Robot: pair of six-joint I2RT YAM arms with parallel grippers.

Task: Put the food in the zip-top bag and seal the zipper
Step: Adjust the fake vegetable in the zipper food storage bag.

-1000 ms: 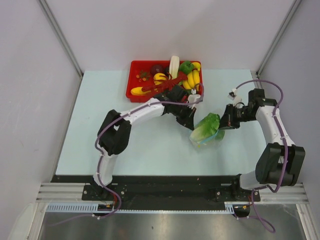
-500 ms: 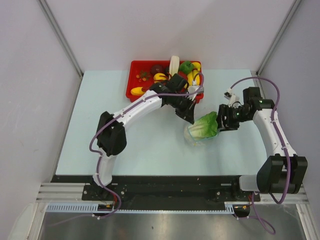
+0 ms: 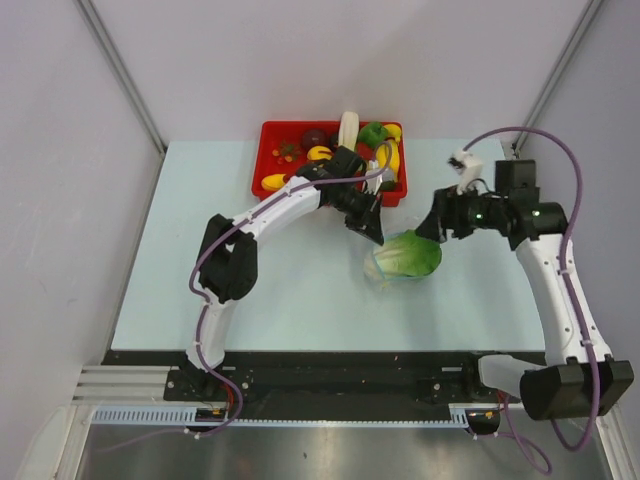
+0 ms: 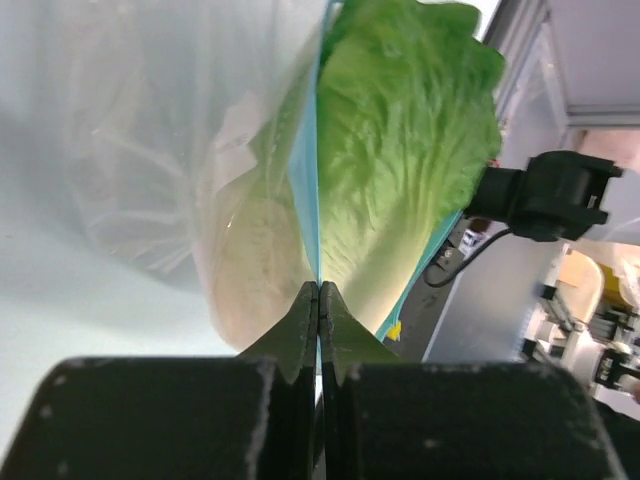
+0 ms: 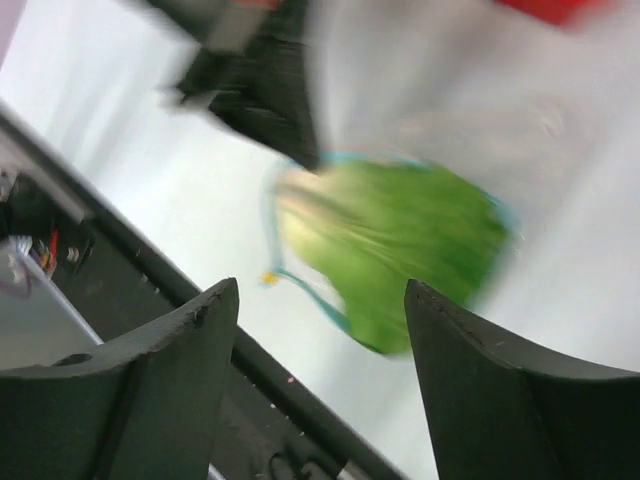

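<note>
Pale table; left gripper outstretched, clamped on zipper; right gripper apart, seemingly raised

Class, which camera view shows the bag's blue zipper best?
Left wrist: the zipper runs sharp and close, pinched in the shut left pincer. Top external shows only a faint edge by the cabbage; right wrist blurs it.

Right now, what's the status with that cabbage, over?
Left jaws shut on zipper. Right jaws open, holding nothing. Cabbage partly inside zip-top bag. Nothing blocking.
</note>
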